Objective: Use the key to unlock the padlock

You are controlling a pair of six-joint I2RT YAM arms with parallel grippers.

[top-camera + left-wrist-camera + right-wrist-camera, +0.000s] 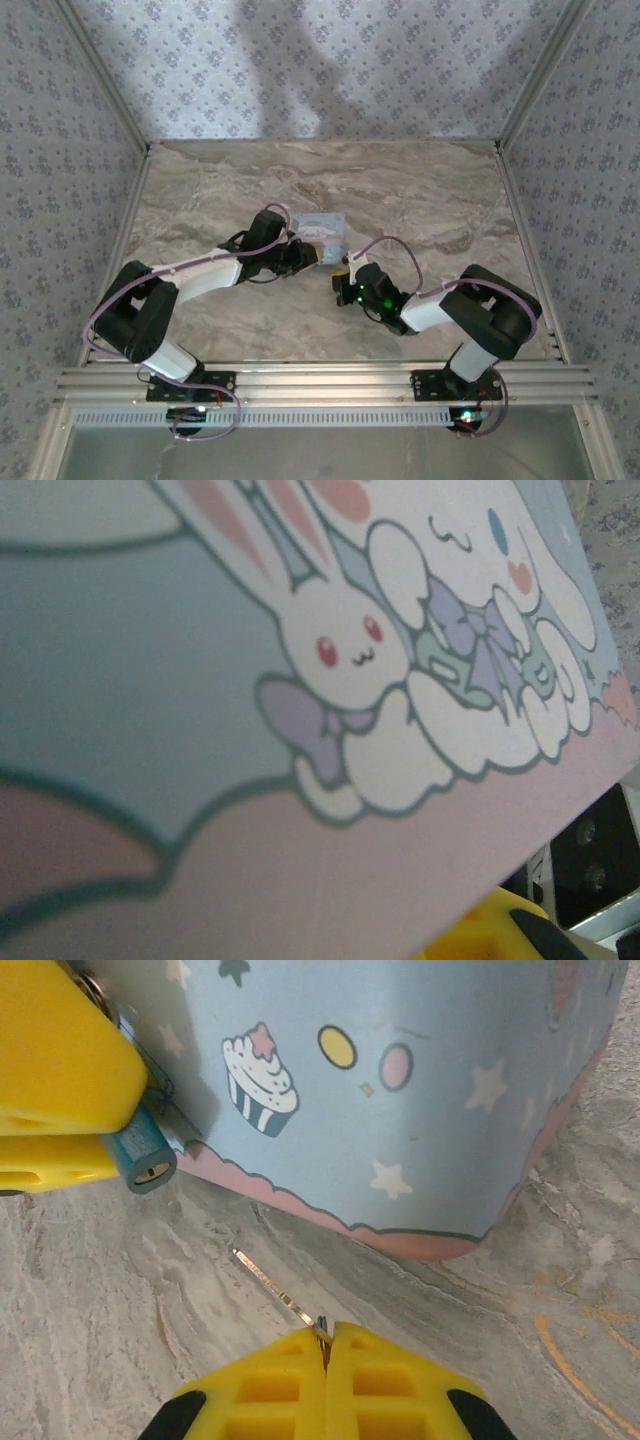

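item 1, right gripper (pixel 325 1360): pressed together on the key (pixel 275 1288), blade pointing up-left
item 2, padlock (pixel 140 1152): just ahead, apart from the blade tip, keyway facing me, pinched by the left gripper (pixel 95 1132) beside the cartoon tin (pixel 400 1090)
note: i'd line the blade with the keyway first, then ease in slowly, no sideways push

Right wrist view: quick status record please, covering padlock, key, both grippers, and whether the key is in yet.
padlock: teal padlock, held between the left gripper fingers, keyhole facing the key
key: key clamped in the shut right gripper, blade pointing toward padlock
inserted: no, tip apart from keyhole
tin: pale blue tin, right behind padlock
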